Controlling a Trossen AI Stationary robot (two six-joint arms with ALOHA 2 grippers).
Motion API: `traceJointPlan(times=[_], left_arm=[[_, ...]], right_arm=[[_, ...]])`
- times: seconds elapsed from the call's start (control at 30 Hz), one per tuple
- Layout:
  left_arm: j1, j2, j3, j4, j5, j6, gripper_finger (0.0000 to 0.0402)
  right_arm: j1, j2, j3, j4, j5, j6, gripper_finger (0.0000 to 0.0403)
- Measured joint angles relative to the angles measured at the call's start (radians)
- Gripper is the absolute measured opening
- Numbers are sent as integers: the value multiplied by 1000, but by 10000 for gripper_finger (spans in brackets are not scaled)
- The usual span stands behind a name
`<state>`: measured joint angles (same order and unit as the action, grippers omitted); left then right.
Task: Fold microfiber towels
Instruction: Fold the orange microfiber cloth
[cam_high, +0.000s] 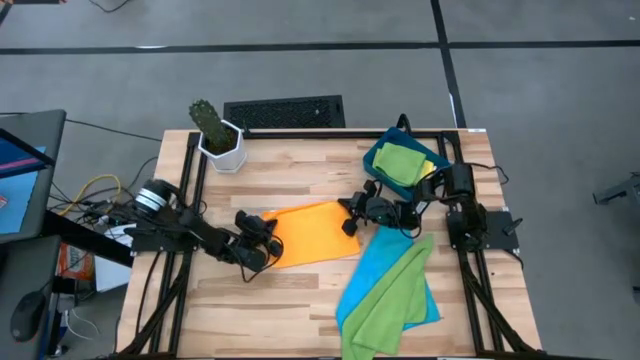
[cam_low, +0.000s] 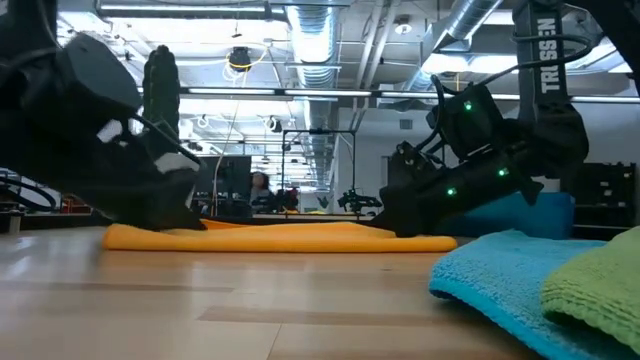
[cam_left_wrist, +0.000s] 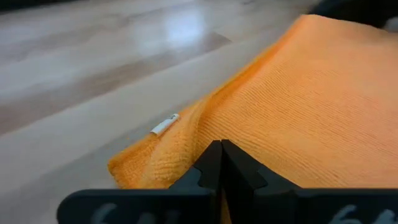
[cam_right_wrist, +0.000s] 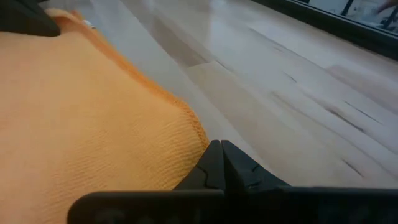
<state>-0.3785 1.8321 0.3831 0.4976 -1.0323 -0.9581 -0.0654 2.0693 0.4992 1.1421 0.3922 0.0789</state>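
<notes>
From above I see my left gripper low on the table, fingers pressed together on the left edge of the orange towel, which lies flat at centre. My right gripper pinches its right edge the same way. I count one bright blue towel under one lime green towel, running off the table's near edge. The dark blue tray holds what may be two more cloths, half hidden.
</notes>
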Motion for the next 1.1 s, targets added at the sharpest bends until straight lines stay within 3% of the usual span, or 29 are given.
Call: traceJointPlan(times=[0.13,0.37,0.47,0.57,0.8,1.1], left_arm=[[38,46,18,-11,-7,-14,0],[86,28,9,-29,40,69,0],[116,6,12,-30,83,141,0],[146,-35,11,-37,126,207,0],[217,-135,8,-55,241,389,0],[225,-448,14,-105,215,520,0]], right_arm=[[8,-38,-11,-9,15,-5,14],[107,-390,-110,-62,168,-115,22],[166,-516,-181,-73,142,-125,13],[229,-534,-245,-66,99,-95,8],[331,-273,-221,150,75,-42,14],[404,132,-80,332,27,52,10]])
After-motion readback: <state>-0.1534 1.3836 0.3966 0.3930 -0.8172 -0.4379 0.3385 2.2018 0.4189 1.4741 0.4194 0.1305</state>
